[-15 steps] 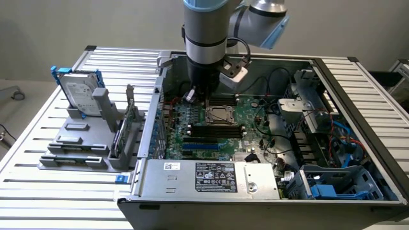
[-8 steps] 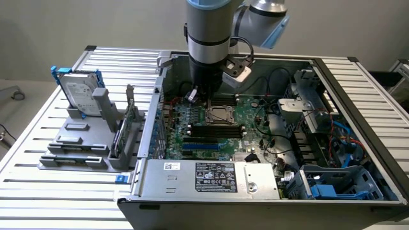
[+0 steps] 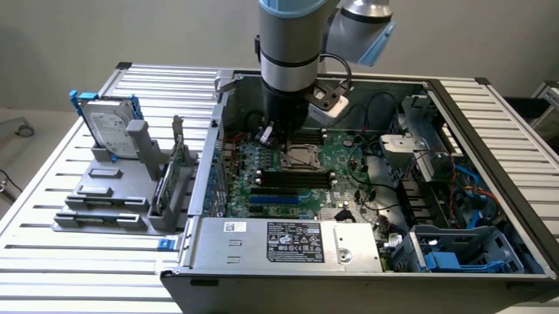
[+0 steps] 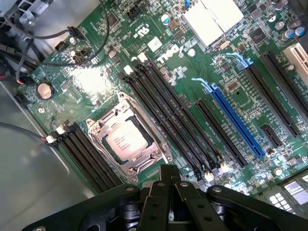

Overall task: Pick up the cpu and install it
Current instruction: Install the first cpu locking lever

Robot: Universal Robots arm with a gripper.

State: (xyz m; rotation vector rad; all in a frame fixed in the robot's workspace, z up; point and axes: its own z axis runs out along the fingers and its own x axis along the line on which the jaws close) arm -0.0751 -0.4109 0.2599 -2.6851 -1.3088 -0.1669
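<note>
cpu (image 4: 126, 141), small flat silver-grey sq chip, lying flat in mobo socket, prob seated

The cpu (image 4: 126, 140) sits in its socket (image 4: 129, 138) on the motherboard (image 3: 297, 176) inside the open case (image 3: 489, 144), the hard drive (image 3: 111, 125) standing in a rack (image 3: 109, 196) at the exterior view's left.

Slatted metal table (image 3: 52, 258), pale grey, ribbed along its length. Directly on it: an open computer case (image 3: 367, 288) over the middle and the exterior view's right, and just beside that, toward the exterior view's left, a grey holder tray (image 3: 109, 209). Standing upright in the tray: a silver hard drive (image 3: 112, 127) with a blue bracket, and a thin card (image 3: 179, 163) close to the case wall.
</note>
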